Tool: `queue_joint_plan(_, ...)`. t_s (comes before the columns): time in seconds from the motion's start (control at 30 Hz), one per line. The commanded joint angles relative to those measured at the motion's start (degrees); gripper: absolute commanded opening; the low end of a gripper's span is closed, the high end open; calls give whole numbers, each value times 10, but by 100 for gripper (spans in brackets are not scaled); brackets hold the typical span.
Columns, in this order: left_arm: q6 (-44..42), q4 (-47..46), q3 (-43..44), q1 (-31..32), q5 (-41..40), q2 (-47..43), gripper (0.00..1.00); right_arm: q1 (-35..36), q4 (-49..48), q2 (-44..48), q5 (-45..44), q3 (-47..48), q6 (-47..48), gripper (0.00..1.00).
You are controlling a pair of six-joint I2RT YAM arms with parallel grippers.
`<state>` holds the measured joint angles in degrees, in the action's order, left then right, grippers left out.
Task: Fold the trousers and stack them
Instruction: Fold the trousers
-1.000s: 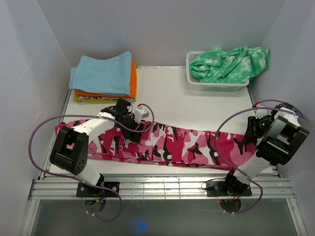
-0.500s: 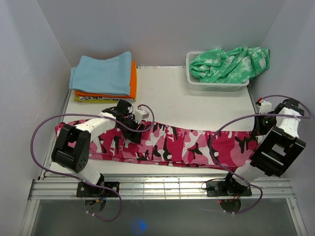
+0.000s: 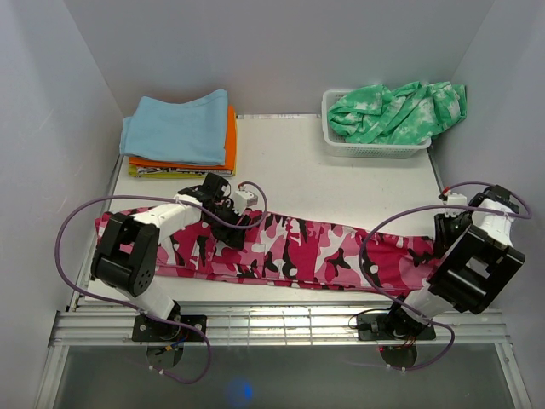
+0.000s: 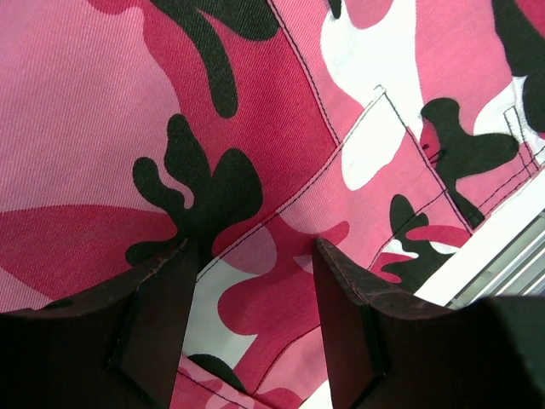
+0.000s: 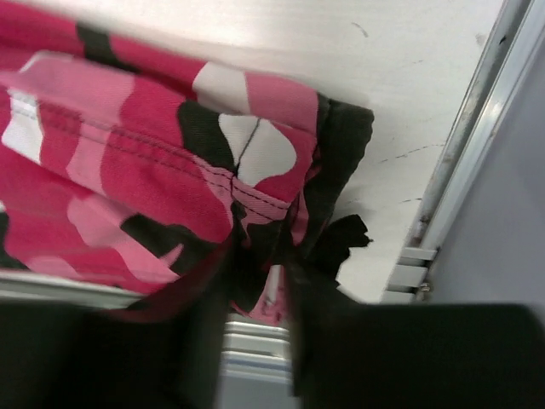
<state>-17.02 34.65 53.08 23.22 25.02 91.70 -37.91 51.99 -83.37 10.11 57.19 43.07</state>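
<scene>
The pink camouflage trousers (image 3: 306, 247) lie stretched lengthwise along the front of the table. My left gripper (image 3: 232, 228) sits low over their left part. In the left wrist view it (image 4: 251, 247) is open, both dark fingers standing apart on the flat fabric (image 4: 102, 128) beside a pocket seam. My right gripper (image 3: 444, 232) is at the trousers' right end. In the right wrist view it (image 5: 260, 251) is shut on the trousers, with the stitched hem (image 5: 128, 162) pinched and bunched between the fingers.
A folded stack (image 3: 183, 128), light blue over orange and yellow, sits at the back left. A white basket (image 3: 375, 146) holding a green-and-white tie-dye garment (image 3: 396, 111) stands at the back right. Metal rails (image 3: 281, 324) run along the table's near edge, and walls close both sides.
My right arm swung in and down to the trousers' right end, and its fingers closed on the hem. The left arm has not moved.
</scene>
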Motion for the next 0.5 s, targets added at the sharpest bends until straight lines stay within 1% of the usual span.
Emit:
queue_joint_plan(0.0,4,-3,12,-1,-4,0,67,-4,-44,-23,-10,10,-25,48)
queue_joint_plan(0.03,4,-4,12,-1,-3,1,67,-4,-40,-26,-4,18,-29,63)
queue_joint_plan(0.07,5,-3,12,-1,-3,0,67,-3,-37,-26,1,34,-33,68)
queue_joint_plan(0.1,5,-3,11,-1,-2,-1,67,-4,-25,-23,9,42,-32,76)
queue_joint_plan(0.17,6,-3,11,-1,-1,-1,67,-8,-15,-19,11,55,-21,83)
queue_joint_plan(0.2,7,-3,11,-1,0,-1,67,-11,2,-16,17,63,-5,85)
queue_joint_plan(0.23,7,-3,10,-1,2,-1,67,-14,13,-14,22,66,4,85)
queue_joint_plan(0.3,8,-5,10,-1,3,0,67,-21,36,-15,39,64,24,79)
queue_joint_plan(0.33,9,-6,11,-1,5,1,67,-22,59,-16,45,59,39,76)
queue_joint_plan(0.37,8,-6,11,-1,6,2,67,-23,68,-17,48,53,46,67)
queue_joint_plan(0.43,9,-6,13,-1,6,4,67,-24,80,-15,56,33,62,61)
queue_joint_plan(0.47,10,-6,14,-1,6,5,67,-25,79,-14,57,26,67,61)
